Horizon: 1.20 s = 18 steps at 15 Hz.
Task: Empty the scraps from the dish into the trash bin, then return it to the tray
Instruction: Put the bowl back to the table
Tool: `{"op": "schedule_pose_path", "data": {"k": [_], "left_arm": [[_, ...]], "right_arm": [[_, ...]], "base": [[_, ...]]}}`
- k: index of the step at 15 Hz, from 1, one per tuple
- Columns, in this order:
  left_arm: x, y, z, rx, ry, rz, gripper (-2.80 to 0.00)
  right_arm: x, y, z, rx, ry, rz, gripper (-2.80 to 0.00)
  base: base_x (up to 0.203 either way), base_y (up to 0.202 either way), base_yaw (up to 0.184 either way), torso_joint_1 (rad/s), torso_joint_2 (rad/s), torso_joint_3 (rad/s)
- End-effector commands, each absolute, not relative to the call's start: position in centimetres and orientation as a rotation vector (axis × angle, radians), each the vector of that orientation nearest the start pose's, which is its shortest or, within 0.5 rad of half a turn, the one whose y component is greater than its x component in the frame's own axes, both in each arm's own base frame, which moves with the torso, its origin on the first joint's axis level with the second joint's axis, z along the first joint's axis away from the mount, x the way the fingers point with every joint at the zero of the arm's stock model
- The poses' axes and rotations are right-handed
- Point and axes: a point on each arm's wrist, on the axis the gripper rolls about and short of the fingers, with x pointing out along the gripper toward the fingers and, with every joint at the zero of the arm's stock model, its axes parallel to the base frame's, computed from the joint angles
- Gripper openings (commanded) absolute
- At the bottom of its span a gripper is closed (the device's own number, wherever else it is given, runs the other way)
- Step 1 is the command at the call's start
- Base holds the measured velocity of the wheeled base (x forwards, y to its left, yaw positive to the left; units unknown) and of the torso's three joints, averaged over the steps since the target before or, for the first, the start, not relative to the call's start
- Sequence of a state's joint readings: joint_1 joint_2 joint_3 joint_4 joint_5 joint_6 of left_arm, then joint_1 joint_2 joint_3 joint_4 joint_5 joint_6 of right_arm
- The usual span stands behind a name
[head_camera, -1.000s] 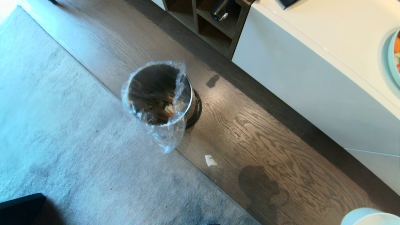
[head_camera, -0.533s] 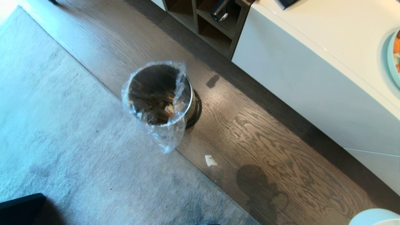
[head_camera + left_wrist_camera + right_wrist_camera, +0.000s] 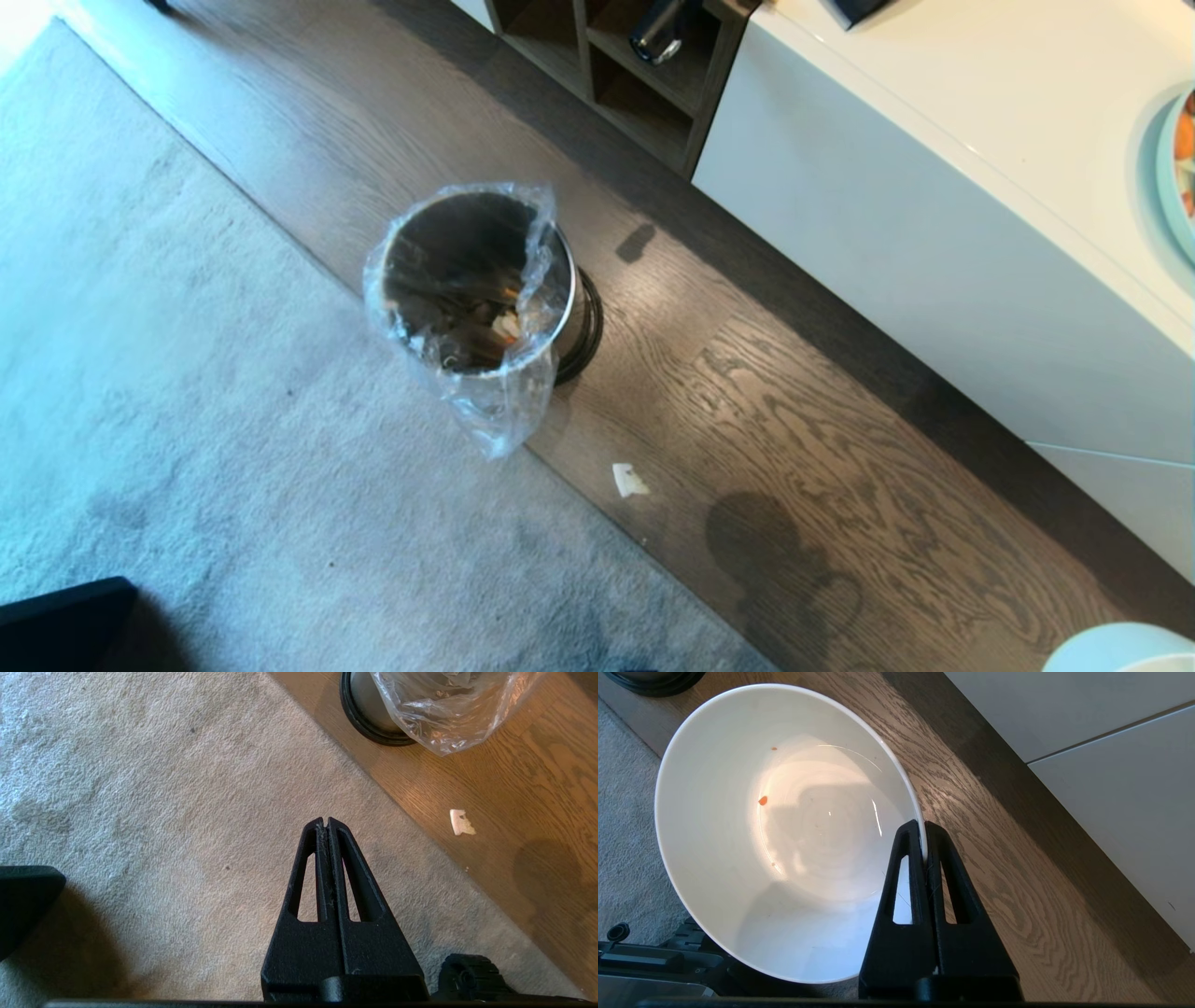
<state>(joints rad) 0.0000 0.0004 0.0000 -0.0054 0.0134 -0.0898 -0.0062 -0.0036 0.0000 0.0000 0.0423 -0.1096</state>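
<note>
The rug [image 3: 187,373] fills the robot's left of the head view, and the wood floor [image 3: 794,420] runs diagonally beside it up to the white cabinet [image 3: 934,252], whose top [image 3: 1008,103] carries a pale plate [image 3: 1178,177] at its far right edge. The bin [image 3: 481,280] stands on the floor right at the rug's edge, its bag [image 3: 495,411] drooping over the near side; pale bits lie inside it, so the dumping looks done and the step in hand is judged to be carrying the bowl to the tray, which no view shows. The bowl [image 3: 784,830] hangs over the floor near the cabinet front, its rim just showing at the bottom right corner of the head view. The right gripper [image 3: 923,828] is clamped tight on that rim, one finger inside and one outside. The bowl is nearly clean, with a small orange speck [image 3: 762,800] stuck to its inner wall. To do this well, the pinch should stay firm, since a wide bowl held by one edge will want to swing; the wrist should bring it level before travel, and the lift must clear the cabinet's edge before moving over the top. The left gripper [image 3: 328,822] hangs over the rug, fingers pressed together, holding nothing. A white scrap [image 3: 630,480] lies on the floor by the rug's edge, outside the bin.
</note>
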Motion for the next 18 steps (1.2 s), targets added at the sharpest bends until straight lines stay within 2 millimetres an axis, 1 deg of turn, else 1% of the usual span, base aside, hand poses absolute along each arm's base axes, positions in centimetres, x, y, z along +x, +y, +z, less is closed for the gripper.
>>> {"op": "schedule_pose_path", "data": {"k": [1, 13, 18], "left_arm": [[-2.28, 0.03, 7.61, -0.091, -0.007, 0.014, -2.80], [-2.28, 0.03, 7.61, -0.092, -0.007, 0.014, -2.80], [-2.28, 0.03, 7.61, -0.094, -0.007, 0.014, -2.80]], "right_arm": [[-2.28, 0.11, 7.55, -0.110, -0.002, 0.037, -2.80], [-2.28, 0.11, 7.55, -0.110, -0.002, 0.037, -2.80], [-2.28, 0.11, 7.55, -0.110, -0.002, 0.037, -2.80]], "base": [[0.000, 0.000, 0.000, 0.000, 0.00, 0.000], [0.000, 0.000, 0.000, 0.000, 0.00, 0.003], [0.000, 0.000, 0.000, 0.002, 0.00, 0.160]]}}
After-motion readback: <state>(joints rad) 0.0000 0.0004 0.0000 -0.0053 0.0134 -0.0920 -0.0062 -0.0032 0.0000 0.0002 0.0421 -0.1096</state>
